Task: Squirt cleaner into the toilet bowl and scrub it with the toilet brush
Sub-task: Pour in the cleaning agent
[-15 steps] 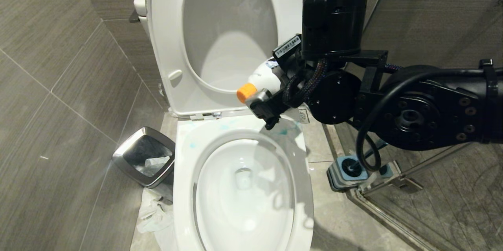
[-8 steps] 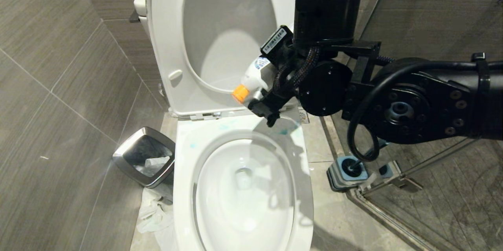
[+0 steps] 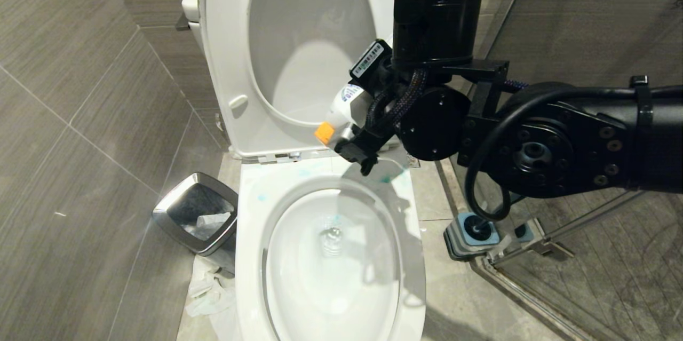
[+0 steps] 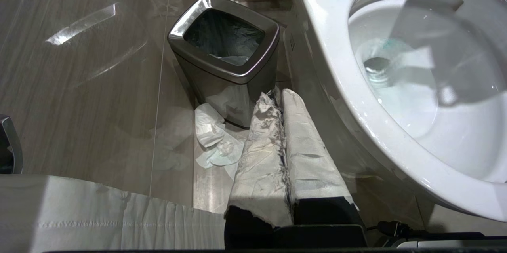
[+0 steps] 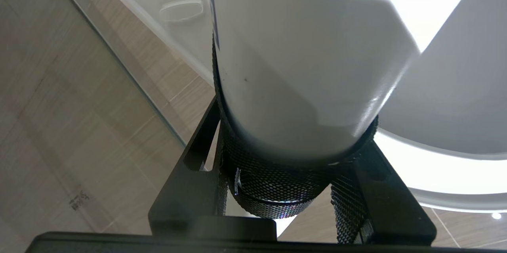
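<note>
The white toilet bowl [image 3: 249,255] stands with seat and lid up. Above its back rim my right gripper [image 3: 353,134] is shut on a white cleaner bottle [image 3: 346,106] with an orange cap [image 3: 323,133], tilted cap-down; the bottle [image 5: 297,67] fills the right wrist view. Turquoise cleaner [image 3: 334,219] dots the water near the drain, and smears [image 3: 385,176] mark the rim. The toilet brush holder [image 3: 471,232] sits on the floor to the right, its handle mostly hidden behind the arm's cable. My left gripper [image 4: 277,96], its fingers wrapped in paper, hangs shut beside the bowl [image 4: 336,67].
A steel-rimmed waste bin [image 3: 160,214] stands left of the toilet, with crumpled tissue [image 3: 209,293] on the floor in front of it. A glass shower door track [image 3: 528,277] runs along the right. Tiled walls close in on the left.
My right gripper has shifted left and rolled, tipping the bottle's orange cap further down. Turquoise drops have appeared in the bowl's water.
</note>
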You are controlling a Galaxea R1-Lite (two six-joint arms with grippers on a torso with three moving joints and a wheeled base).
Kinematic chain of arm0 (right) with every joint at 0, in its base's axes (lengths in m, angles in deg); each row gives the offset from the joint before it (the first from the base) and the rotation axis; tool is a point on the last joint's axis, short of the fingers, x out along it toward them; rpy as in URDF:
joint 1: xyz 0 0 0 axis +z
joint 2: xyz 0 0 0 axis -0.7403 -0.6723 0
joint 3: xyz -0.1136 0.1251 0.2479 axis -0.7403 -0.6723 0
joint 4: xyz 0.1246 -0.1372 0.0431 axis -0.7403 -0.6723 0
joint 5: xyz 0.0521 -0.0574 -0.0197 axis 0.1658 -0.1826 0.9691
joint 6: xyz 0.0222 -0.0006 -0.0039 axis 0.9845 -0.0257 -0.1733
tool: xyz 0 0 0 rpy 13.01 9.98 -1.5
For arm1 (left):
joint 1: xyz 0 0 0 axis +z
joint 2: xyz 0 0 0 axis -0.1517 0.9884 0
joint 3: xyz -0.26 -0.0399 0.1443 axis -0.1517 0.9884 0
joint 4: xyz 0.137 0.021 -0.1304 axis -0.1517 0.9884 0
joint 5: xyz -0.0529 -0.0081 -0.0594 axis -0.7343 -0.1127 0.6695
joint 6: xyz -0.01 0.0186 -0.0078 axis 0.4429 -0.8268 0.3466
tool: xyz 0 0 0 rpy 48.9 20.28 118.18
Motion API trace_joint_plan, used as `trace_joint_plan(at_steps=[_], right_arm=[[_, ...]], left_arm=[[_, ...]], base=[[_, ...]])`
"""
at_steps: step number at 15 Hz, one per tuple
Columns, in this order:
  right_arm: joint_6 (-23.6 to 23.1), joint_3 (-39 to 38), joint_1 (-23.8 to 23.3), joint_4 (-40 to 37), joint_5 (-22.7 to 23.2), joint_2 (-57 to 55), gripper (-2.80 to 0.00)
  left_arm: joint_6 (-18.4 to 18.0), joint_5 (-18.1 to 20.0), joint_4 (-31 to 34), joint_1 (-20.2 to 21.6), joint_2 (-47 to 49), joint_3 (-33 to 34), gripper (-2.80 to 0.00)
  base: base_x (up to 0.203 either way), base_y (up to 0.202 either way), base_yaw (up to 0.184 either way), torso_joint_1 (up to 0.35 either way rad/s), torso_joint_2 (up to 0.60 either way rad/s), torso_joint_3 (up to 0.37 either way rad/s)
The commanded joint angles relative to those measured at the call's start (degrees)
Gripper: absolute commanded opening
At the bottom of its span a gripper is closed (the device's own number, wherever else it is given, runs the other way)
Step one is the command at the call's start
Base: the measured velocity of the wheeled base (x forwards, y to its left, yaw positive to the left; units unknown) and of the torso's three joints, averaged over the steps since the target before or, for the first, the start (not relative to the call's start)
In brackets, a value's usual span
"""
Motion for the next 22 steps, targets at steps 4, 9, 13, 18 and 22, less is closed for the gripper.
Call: trace_joint_plan(at_steps=[4,9,13,18,22], right_arm=[[-0.1,0.2,0.0,0.1,-0.2,0.2,-2.80],[4.1,-0.7,2.0,0.0,-0.2,1.2,-2.80],[4.3,-2.5,2.1,0.0,-0.4,3.2,-2.80],[7.4,-7.4,2.1,0.0,-1.7,8.0,-2.80],[14.4,-11.8,2.2,0.0,-2.8,11.8,-2.80]], left_arm=[[-0.1,0.0,0.0,0.0,0.1,-0.1,-2.80],[-0.3,0.0,0.0,0.1,0.1,-0.1,-2.80],[-0.2,0.1,0.0,0.1,0.1,-0.1,-2.80],[-0.2,0.1,0.0,0.1,0.1,-0.1,-2.80],[-0.2,0.1,0.0,0.1,0.1,0.0,-2.80]], base=[[0.000,0.000,0.000,0.000,0.00,0.000],[0.000,0.000,0.000,0.000,0.00,0.000],[0.000,0.000,0.000,0.000,0.00,0.000],[0.000,0.000,0.000,0.000,0.00,0.000],[0.000,0.000,0.000,0.000,0.00,0.000]])
